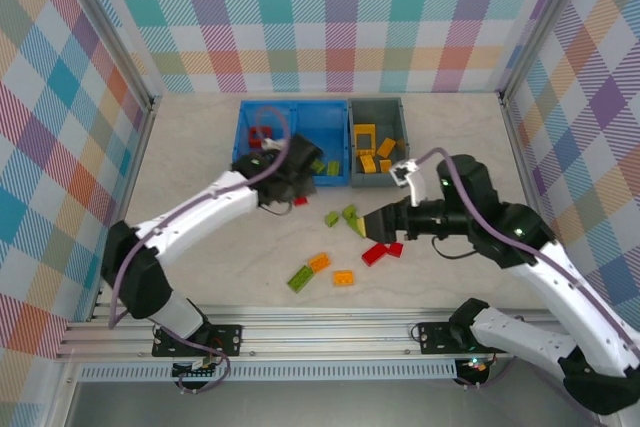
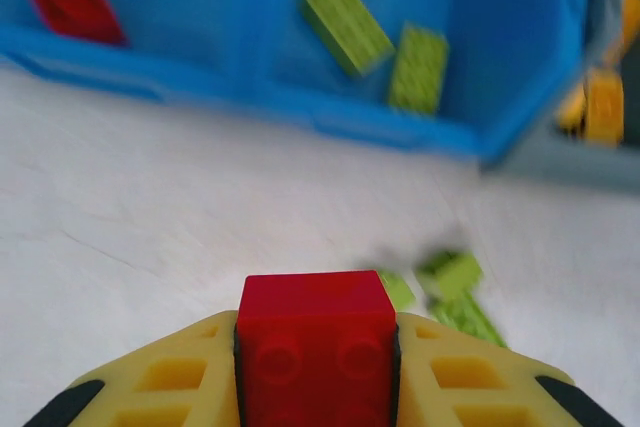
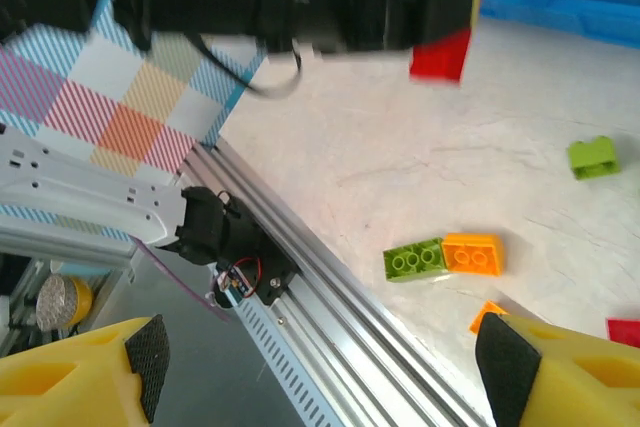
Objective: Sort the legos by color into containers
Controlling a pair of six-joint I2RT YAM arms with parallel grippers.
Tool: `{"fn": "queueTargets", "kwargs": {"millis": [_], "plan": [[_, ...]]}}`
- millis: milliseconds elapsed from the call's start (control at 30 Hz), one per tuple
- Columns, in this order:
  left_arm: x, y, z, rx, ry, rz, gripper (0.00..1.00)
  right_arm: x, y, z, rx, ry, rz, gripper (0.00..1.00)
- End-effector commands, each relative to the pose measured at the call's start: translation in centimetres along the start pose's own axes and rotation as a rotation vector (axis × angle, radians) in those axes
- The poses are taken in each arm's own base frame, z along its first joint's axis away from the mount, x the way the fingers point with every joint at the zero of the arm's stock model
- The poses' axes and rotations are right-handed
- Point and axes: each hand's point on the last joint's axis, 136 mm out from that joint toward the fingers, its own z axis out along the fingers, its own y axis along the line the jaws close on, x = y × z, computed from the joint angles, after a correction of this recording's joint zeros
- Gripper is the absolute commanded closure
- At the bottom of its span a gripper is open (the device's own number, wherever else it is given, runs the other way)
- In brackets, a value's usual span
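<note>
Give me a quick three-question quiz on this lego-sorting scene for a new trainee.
1. Multiple choice: the left gripper holds A) a green brick, B) a red brick, C) nothing.
2. True or false: the grey bin contains green bricks.
3. Fill in: the red bricks already sorted lie in the blue bin's ____ compartment.
Key: 1 B; 2 false; 3 left.

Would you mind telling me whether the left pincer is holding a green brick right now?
No, the left pincer is clamped on a red brick.
</note>
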Motion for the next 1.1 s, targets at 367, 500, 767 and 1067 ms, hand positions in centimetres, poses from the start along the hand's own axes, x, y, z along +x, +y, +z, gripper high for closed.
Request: {"fn": "queueTargets", "kwargs": {"millis": [367, 500, 767, 1067], "plan": [[-10.3, 6.1, 10.2, -0.065, 0.077, 0.084, 0.76, -4.0, 3.6, 13.7, 0.071, -0.116, -0.253, 0.17], [-11.0, 6.0, 12.9, -0.082, 0.102, 0.089, 0.75, -3.6, 3.5, 14.5, 0.075, -0.099, -0.245, 0.18], [-9.5, 7.3, 16.1, -0.121, 0.172, 0.063, 0.65, -2.2, 2.5, 14.7, 0.099, -0.067, -0.223, 0.17], [-11.7, 5.9, 10.9, -0.045, 0.103, 0.046, 0.45, -0.4, 0.3, 15.0, 0.175, 0.008, -0.228, 0.17]]}}
